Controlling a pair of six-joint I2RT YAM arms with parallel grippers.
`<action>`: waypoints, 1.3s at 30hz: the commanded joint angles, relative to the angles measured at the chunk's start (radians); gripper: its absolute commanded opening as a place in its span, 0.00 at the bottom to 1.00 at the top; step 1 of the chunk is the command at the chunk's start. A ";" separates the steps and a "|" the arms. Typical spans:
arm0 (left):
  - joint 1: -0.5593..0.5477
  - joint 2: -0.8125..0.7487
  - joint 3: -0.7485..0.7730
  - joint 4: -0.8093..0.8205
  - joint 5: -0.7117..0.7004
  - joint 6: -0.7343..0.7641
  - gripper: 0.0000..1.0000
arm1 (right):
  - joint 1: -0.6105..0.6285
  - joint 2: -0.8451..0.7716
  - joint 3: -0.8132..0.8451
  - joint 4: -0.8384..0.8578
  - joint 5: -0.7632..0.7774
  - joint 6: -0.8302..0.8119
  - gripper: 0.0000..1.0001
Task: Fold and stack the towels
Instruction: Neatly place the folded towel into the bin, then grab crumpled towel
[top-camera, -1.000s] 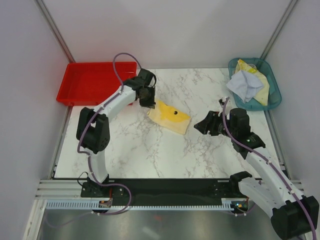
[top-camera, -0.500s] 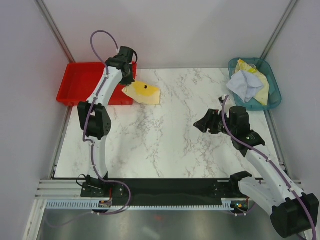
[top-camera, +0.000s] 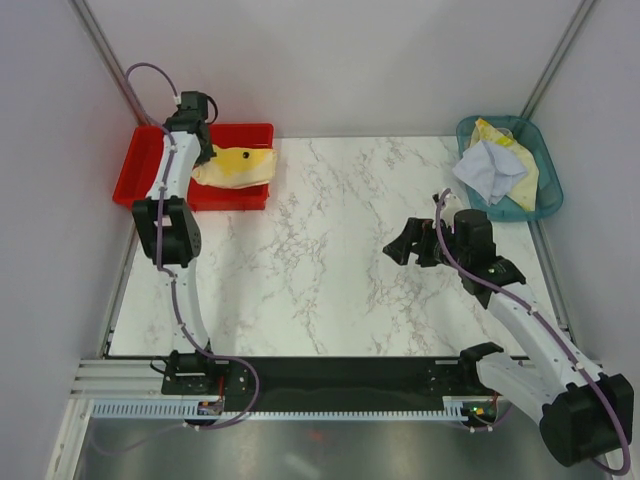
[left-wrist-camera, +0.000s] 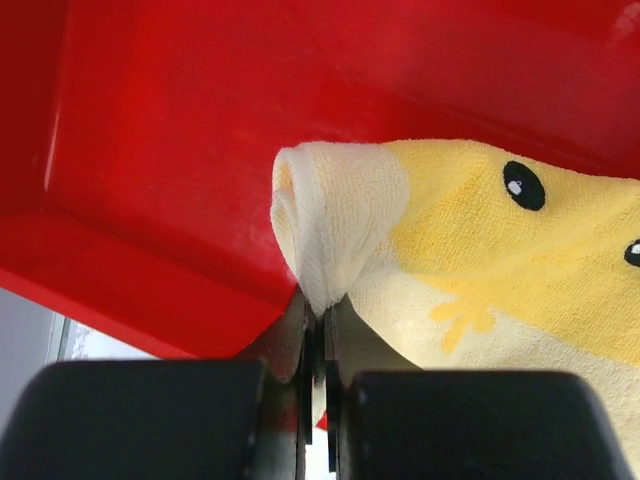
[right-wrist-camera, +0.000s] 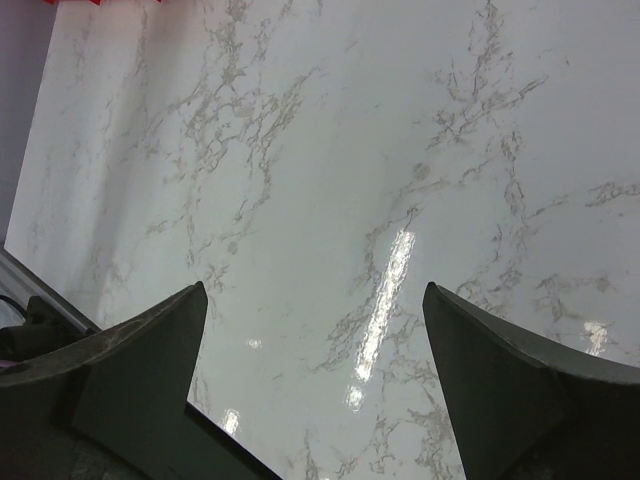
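A folded cream-yellow towel (top-camera: 238, 166) with black eye dots hangs over the red tray (top-camera: 150, 170) at the back left. My left gripper (top-camera: 200, 158) is shut on the towel's (left-wrist-camera: 480, 240) rolled left edge, above the red tray's floor (left-wrist-camera: 170, 130). More towels (top-camera: 497, 168), pale lavender-blue and yellow, lie crumpled in the teal basket (top-camera: 542, 195) at the back right. My right gripper (top-camera: 402, 247) stands open over bare marble right of centre, its fingers (right-wrist-camera: 150, 345) wide apart with nothing between them.
The marble table (top-camera: 320, 270) spans between the red tray and the teal basket. Grey walls close in the back and both sides. A black rail with the arm bases (top-camera: 320, 375) runs along the near edge.
My left arm has carried the folded towel from the table's middle to the back left, over the red tray. My right gripper has opened wider, staying in about the same place.
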 joint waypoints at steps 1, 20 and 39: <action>0.034 0.033 0.052 0.076 -0.002 0.055 0.02 | -0.002 0.017 0.042 0.023 0.017 -0.026 0.98; 0.122 0.116 0.073 0.148 -0.014 0.058 0.61 | -0.001 0.075 0.091 0.031 0.062 0.001 0.98; -0.257 -0.537 -0.549 0.186 0.289 -0.168 0.83 | -0.149 0.544 0.678 -0.130 0.778 -0.049 0.96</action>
